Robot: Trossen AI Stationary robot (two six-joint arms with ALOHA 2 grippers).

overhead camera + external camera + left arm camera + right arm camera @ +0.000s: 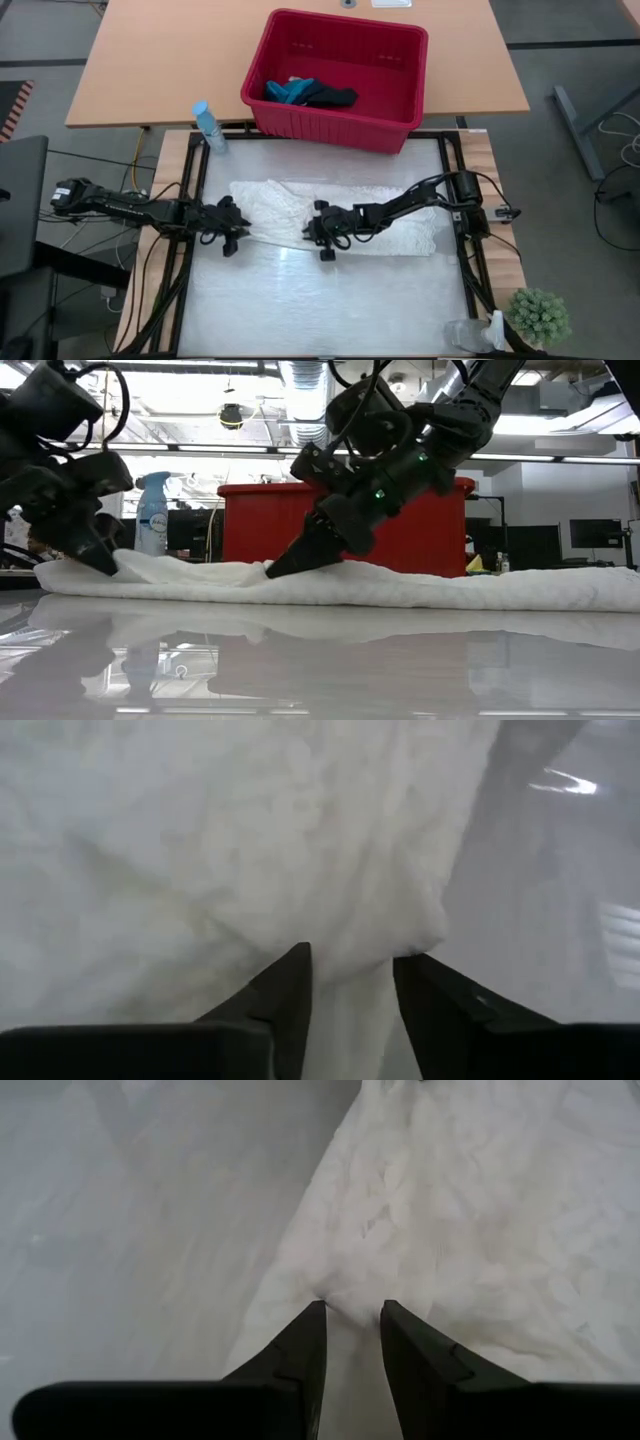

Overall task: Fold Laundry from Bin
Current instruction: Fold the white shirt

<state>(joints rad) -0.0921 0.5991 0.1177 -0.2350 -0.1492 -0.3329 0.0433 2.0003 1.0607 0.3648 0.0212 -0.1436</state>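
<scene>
Nearest you, the glossy work surface (320, 300) lies bare and reflective; at its near right corner sit a small green plant (540, 316) and a clear plastic item (470, 335) just beside it.

Across the middle you have the large white cloth (390, 225), spread flat in a long band from left to right; both grippers are down at its near edge. Your left gripper (232, 238) sits at the cloth's left end; in its wrist view the two dark fingers (285, 995) stand apart with a fold of white cloth lying in the gap between them, so the jaws are parted and not pinching it tight. Your right gripper (325, 240) reaches in from the right over the cloth and points at the near edge around the middle; its fingers (305, 1350) are likewise a little apart, their tips touching a small raised tuck of the fabric; in the low view it slants down onto the cloth (300, 555).

Farther back, a blue spray bottle (208, 127) stands at the far left corner; beyond the cloth sits the red bin (400, 70), resting across the edge of the wooden table (150, 70); inside it, at the left, lie the teal piece (290, 90) and the dark piece (335, 97), touching each other.
</scene>
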